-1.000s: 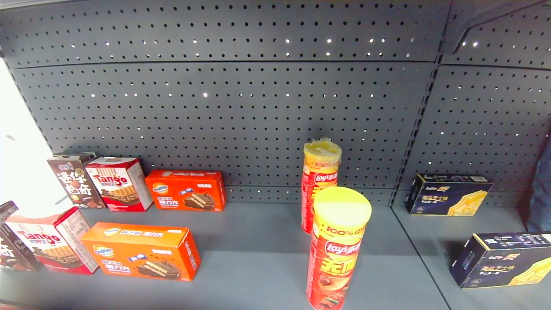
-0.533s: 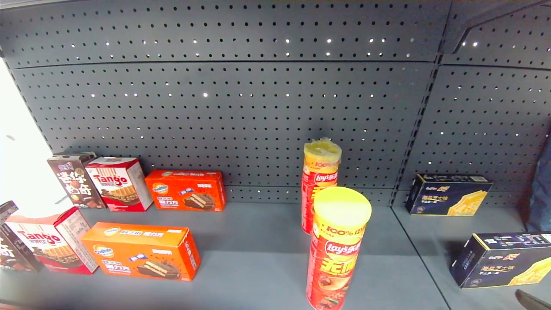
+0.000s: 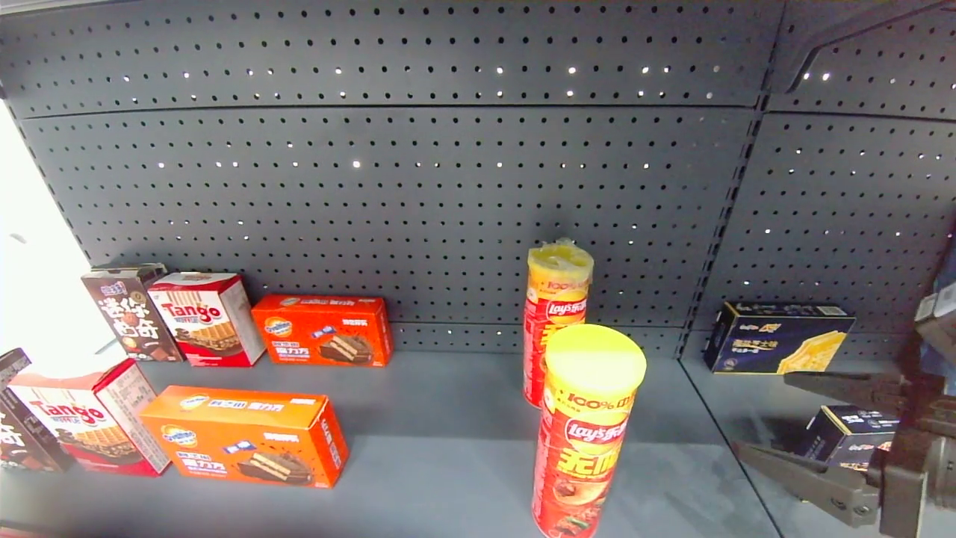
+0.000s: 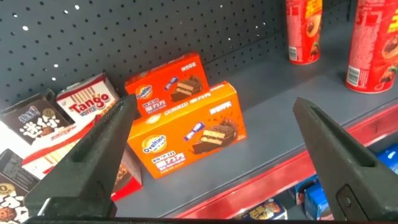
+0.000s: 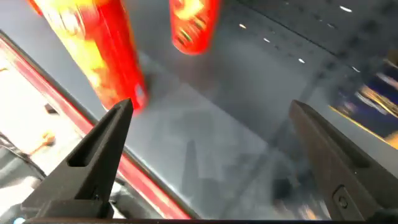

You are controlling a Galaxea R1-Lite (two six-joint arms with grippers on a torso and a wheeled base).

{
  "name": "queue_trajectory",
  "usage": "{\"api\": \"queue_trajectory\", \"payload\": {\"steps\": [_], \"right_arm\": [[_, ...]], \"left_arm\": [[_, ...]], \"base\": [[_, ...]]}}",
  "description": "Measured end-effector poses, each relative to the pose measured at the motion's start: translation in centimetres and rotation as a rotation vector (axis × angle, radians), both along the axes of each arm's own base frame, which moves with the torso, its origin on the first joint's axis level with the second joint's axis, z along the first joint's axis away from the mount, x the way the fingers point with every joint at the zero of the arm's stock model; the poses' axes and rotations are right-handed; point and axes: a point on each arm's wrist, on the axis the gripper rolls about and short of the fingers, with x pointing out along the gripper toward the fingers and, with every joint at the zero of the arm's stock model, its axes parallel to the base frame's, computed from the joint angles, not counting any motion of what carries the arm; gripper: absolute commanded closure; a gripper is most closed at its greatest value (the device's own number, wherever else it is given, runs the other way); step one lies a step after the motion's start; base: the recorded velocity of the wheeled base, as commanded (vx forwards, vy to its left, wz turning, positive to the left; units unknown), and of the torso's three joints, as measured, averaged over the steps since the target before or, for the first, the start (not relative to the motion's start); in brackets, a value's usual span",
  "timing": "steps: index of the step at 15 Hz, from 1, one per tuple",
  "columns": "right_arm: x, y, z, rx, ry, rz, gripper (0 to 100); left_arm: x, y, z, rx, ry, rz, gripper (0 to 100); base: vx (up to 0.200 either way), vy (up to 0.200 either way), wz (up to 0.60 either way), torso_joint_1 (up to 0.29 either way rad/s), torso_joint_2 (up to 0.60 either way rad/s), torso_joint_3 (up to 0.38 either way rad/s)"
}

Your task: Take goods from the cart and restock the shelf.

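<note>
Two red chip cans with yellow lids stand on the grey shelf (image 3: pixel 448 418), one near the front (image 3: pixel 590 433) and one behind it (image 3: pixel 554 314). My right gripper (image 3: pixel 765 415) hangs open and holds nothing at the lower right, in front of a dark blue box (image 3: pixel 844 441) that it partly hides. In the right wrist view that gripper (image 5: pixel 211 107) is open above the shelf floor, with the near can (image 5: pixel 99 50) beside it. My left gripper (image 4: pixel 211 109) is open too, out in front of the shelf and facing the orange boxes (image 4: pixel 193 127).
Two orange boxes (image 3: pixel 246 437), two red-and-white wafer boxes (image 3: pixel 205 317) and two dark brown boxes (image 3: pixel 131 310) fill the shelf's left. Another dark blue box (image 3: pixel 780 338) stands at the back right. A red strip (image 4: pixel 261 186) edges the shelf front. A perforated panel (image 3: pixel 418 187) backs the shelf.
My right gripper has moved into the head view at the lower right, open, and now covers part of the near dark blue box. The goods on the shelf have not moved.
</note>
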Motion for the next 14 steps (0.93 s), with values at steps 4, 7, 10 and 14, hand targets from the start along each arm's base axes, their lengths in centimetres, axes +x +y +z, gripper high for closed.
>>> {"api": "queue_trajectory", "payload": {"steps": [4,7,10,14], "right_arm": [[1.2,1.0,-1.9,-0.008,0.107,0.032,0],[1.4,1.2,-3.1,-0.037,0.15,0.03,0],[2.1,1.9,-3.2,-0.023,0.125,0.043,0],[3.1,3.1,-4.3,-0.049,0.162,0.066,0]], "left_arm": [[0.0,0.0,0.1,0.013,0.026,0.008,0],[-0.2,0.1,0.8,0.023,0.039,0.009,0],[0.0,0.0,1.0,0.027,0.047,0.009,0],[0.2,-0.1,1.2,0.031,0.055,0.01,0]], "base": [[0.0,0.0,0.0,0.0,0.0,0.0],[0.0,0.0,0.0,0.0,0.0,0.0],[0.0,0.0,0.0,0.0,0.0,0.0],[0.0,0.0,0.0,0.0,0.0,0.0]]}}
